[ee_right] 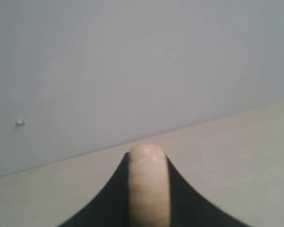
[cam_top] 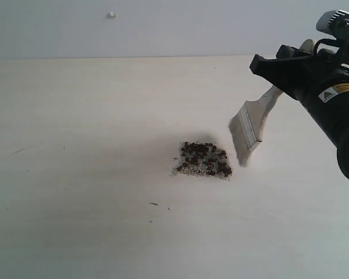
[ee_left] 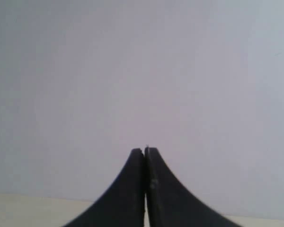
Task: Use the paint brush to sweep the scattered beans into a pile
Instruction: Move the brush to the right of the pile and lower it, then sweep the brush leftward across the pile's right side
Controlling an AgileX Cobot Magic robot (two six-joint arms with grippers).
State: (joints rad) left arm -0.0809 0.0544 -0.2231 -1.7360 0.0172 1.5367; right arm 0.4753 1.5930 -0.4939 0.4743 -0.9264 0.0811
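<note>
Cream bristles hover at three o'clock of the pile (cam_top: pixel 202 161), close beside it, and whether the tips brush the table (cam_top: pixel 75 174) is too fine to call. The beans (cam_top: pixel 193 152) look gathered, dark brown dots and white grains packed into one tight patch a touch toward four o'clock from the middle of the exterior view. So by my reading this is the closing stage of the sweep, tidying the edge rather than collecting.

The right gripper (cam_top: pixel 281 72) is clamped on the paint brush (cam_top: pixel 248 131) by its pale handle, with the head angled down toward eight o'clock. From the gripper the pile lies at about seven o'clock, well apart; only the brush bridges the gap. The right wrist view shows the handle end pinched between the dark jaws.

The left gripper (ee_left: pixel 145 156) has its jaws pressed together on nothing and faces a blank wall.

Next, I'd say, comes a short, light stroke toward nine o'clock to nudge that near edge in. Too firm a push would scatter the heap. A speck or two at seven o'clock of the pile is too small to identify.
</note>
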